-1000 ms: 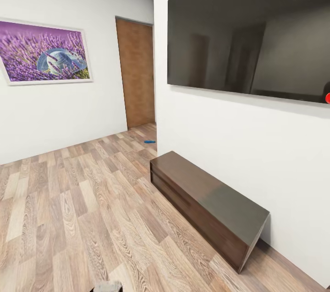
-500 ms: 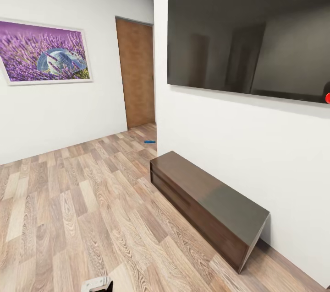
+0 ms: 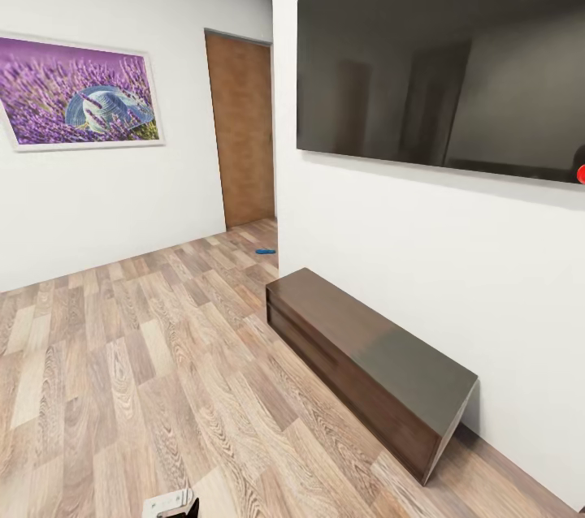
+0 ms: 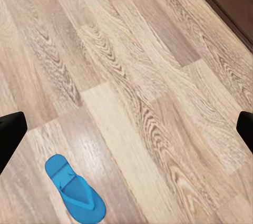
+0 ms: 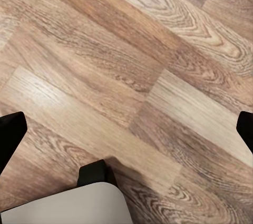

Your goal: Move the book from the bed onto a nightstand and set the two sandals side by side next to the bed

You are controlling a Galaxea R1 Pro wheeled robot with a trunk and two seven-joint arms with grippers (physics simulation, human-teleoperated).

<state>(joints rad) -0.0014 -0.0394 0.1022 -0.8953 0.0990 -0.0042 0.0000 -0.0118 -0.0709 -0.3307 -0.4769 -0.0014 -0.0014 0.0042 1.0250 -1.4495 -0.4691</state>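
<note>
Standing unchanged in the TV room, both grippers' fingers spread and empty, left gripper (image 4: 126, 124) over a sandal (image 4: 74, 188) at lower left, its pickup pending.

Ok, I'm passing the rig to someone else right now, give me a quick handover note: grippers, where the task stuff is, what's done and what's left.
Left gripper: open and empty, over the wood floor.
Right gripper: open and empty, also over bare floor.
Sandals: one blue sandal lies flat on the floor below the left gripper, untouched. A second small blue item lies on the floor near the brown door, likely the other sandal, too small to be sure.
The rig is in the TV room, beside the dark bench under the wall TV.
Done: nothing that can be confirmed.
Left: pick up both sandals, reach the bedroom, pair them beside the bed, move the book to a nightstand.
</note>
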